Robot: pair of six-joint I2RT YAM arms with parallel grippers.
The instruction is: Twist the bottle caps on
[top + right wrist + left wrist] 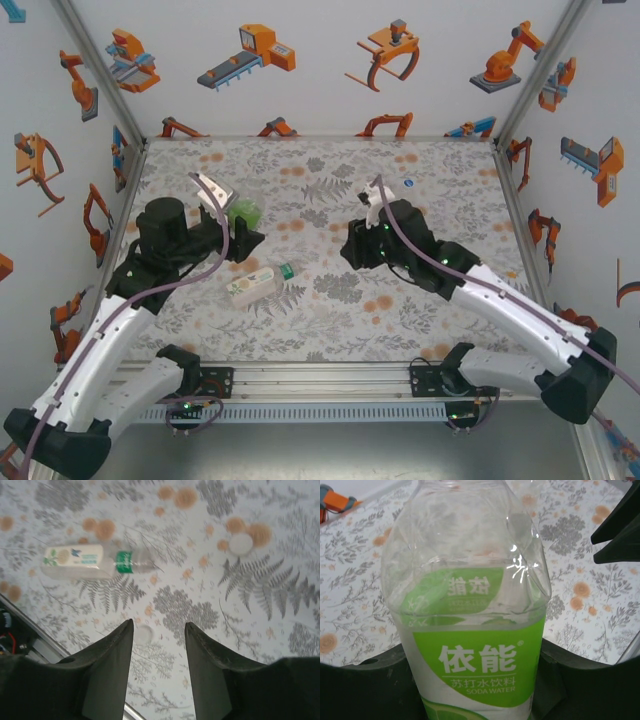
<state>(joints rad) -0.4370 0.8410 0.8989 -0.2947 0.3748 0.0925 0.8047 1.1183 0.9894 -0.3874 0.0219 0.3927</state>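
My left claw (240, 228) grips the soda-water bottle (475, 630), just behind the lying labelled bottle (252, 287). My right claw (159, 624) hangs parted and empty, right of it. A blue cap (410, 183) lies loose farther right, so capping is unfinished, I judge.

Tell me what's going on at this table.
The left tool grips a clear soda water bottle with a green label, held up over the table. The right tool hangs above the table with its jaws apart and nothing between them. A second bottle with a whitish label lies on its side, and a small pale round cap sits loose farther off. No cap is being screwed on.
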